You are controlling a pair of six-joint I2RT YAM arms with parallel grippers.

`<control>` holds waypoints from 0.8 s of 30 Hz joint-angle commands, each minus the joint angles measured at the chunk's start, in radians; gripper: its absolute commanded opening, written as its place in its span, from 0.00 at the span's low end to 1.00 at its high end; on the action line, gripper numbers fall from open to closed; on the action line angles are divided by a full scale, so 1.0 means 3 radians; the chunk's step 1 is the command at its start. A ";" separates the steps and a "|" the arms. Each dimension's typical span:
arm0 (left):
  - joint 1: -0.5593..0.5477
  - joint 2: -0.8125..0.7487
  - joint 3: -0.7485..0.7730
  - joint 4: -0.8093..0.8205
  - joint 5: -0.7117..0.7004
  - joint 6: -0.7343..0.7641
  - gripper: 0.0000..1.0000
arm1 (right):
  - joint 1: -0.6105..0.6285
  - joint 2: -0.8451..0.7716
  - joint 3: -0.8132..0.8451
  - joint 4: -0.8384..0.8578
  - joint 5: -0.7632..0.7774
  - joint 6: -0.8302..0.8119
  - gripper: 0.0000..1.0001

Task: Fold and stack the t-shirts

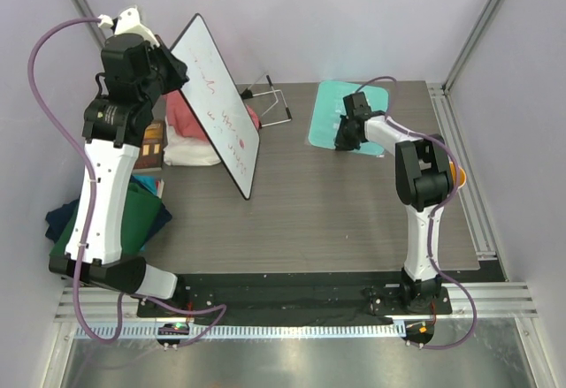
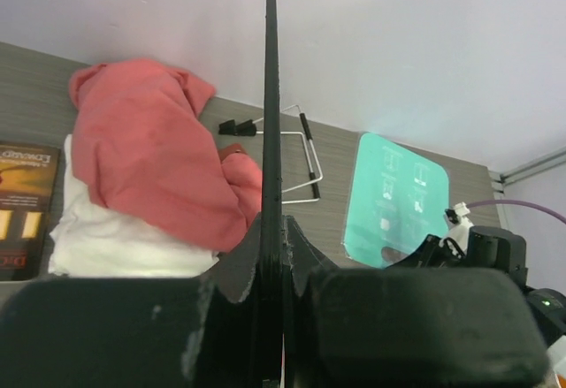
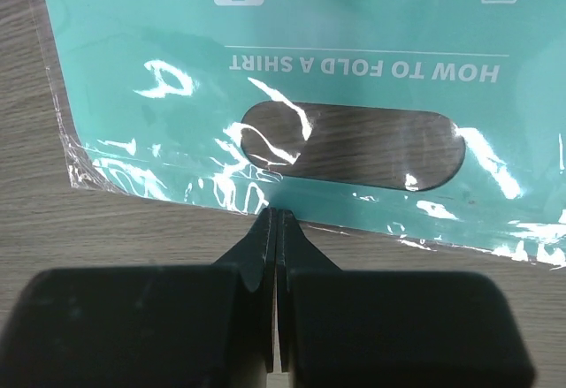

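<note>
Left gripper: we see the left gripper [image 1: 177, 74] raised at the far left, clamped on the edge of a whiteboard [image 1: 217, 105] that is held tilted above the table [image 1: 336, 220].
Left wrist view: here the whiteboard [image 2: 270, 96] shows only as a thin black edge, pinched between the fingers of the left gripper [image 2: 270, 229].
Overhead only: the board's white face carries red writing, which the wrist camera cannot show.
Right gripper: the right gripper [image 1: 343, 143] sits low at the near edge of the teal mat [image 1: 349, 110].
Right wrist view: the fingers of the right gripper [image 3: 276, 216] are pressed together, tips at the rim of the teal mat [image 3: 133, 52]. The mat has a shiny clear wrapper, an oval slot and the print "HOW TO FOLD A SHIRT". We cannot tell whether the wrapper is pinched.
Pink t-shirt: from above the board hides most of the pink t-shirt [image 1: 186, 116]. The left wrist view shows the pink t-shirt [image 2: 150, 158] bunched on top of a white cloth [image 2: 115, 238].
Other shirts: only the overhead view shows a green t-shirt [image 1: 146, 216] and a navy t-shirt [image 1: 57, 224], heaped at the table's left edge behind the left arm.
Nearby: a book [image 2: 22, 202] lies just left of the white cloth, and a wire stand [image 2: 296, 154] lies between the pink t-shirt and the mat.
</note>
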 commanded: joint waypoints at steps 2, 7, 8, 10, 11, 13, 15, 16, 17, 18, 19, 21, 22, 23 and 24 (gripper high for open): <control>0.0012 -0.0294 0.0208 0.0552 -0.0289 0.0070 0.00 | -0.0070 0.0229 0.0019 -0.0394 0.0193 -0.0144 0.04; 0.0012 -0.0278 0.0265 0.0490 -0.0503 0.0193 0.00 | -0.0086 -0.0133 -0.0159 -0.0497 0.0060 -0.0145 0.20; 0.0012 -0.0268 0.0265 0.0490 -0.0549 0.0238 0.00 | -0.0086 -0.0225 -0.0301 -0.0491 0.0024 -0.0124 0.20; 0.0012 -0.0227 0.0300 0.0495 -0.0606 0.0320 0.00 | -0.0081 -0.0520 -0.0440 -0.0491 -0.0093 -0.0099 0.24; 0.0018 -0.0202 0.0316 0.0495 -0.0682 0.0361 0.00 | -0.0086 -0.0614 -0.0567 -0.0491 -0.0124 -0.0088 0.25; 0.0028 -0.0120 0.0372 0.0506 -0.0785 0.0489 0.00 | -0.0086 -0.0914 -0.0665 -0.0491 -0.0135 -0.0093 0.25; 0.0053 -0.0034 0.0474 0.0531 -0.0841 0.0550 0.00 | -0.0086 -0.1120 -0.0763 -0.0517 -0.0094 -0.0103 0.26; 0.0089 -0.0003 0.0556 0.0546 -0.0846 0.0556 0.00 | -0.0086 -0.1273 -0.0783 -0.0517 -0.0079 -0.0114 0.26; 0.0104 0.0033 0.0587 0.0567 -0.0841 0.0556 0.00 | -0.0091 -0.1345 -0.0793 -0.0552 -0.0073 -0.0114 0.26; 0.0120 0.0059 0.0617 0.0572 -0.0836 0.0556 0.00 | -0.0091 -0.1396 -0.0793 -0.0568 -0.0068 -0.0114 0.27; 0.0140 0.0130 0.0683 0.0587 -0.0826 0.0566 0.00 | -0.0091 -0.1453 -0.0793 -0.0578 -0.0073 -0.0104 0.27; 0.0151 0.0187 0.0745 0.0613 -0.0821 0.0592 0.00 | -0.0091 -0.1560 -0.0793 -0.0629 -0.0099 -0.0083 0.27; 0.0176 0.0263 0.0806 0.0633 -0.0816 0.0602 0.00 | -0.0096 -0.1586 -0.0804 -0.0650 -0.0129 -0.0068 0.27; 0.0186 0.0299 0.0842 0.0633 -0.0806 0.0607 0.00 | -0.0091 -0.1616 -0.0839 -0.0650 -0.0145 -0.0053 0.27; 0.0196 0.0335 0.0868 0.0664 -0.0806 0.0617 0.00 | -0.0091 -0.1667 -0.0865 -0.0650 -0.0165 -0.0042 0.27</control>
